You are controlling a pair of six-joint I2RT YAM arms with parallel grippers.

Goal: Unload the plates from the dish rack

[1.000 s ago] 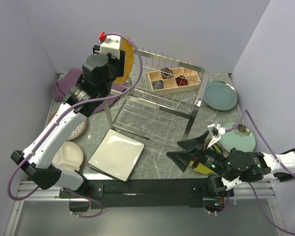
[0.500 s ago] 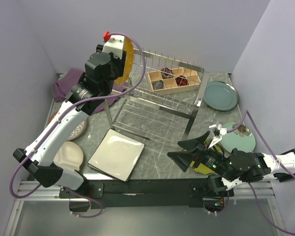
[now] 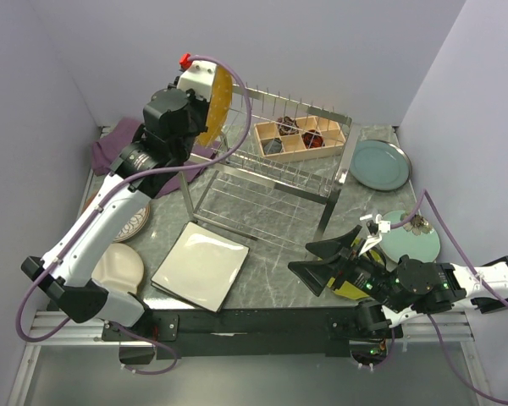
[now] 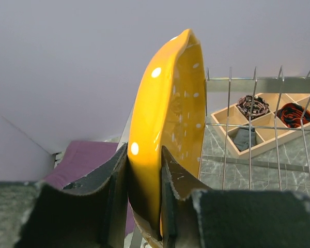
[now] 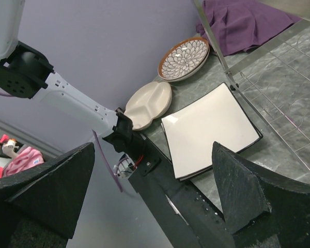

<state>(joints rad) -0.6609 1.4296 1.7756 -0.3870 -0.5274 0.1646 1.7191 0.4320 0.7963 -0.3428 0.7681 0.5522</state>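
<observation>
Yellow-orange round plate (image 4: 170, 119), clenched by the left tool (image 4: 144, 157) beside the silver wire dish rack (image 3: 275, 173), looks ready to carry off and next needs handing to the right tool.

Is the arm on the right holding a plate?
No, the right gripper is open with nothing between its fingers; the square plate lies flat beyond it.

Left hand (image 4: 144, 178) slightly further right
</observation>
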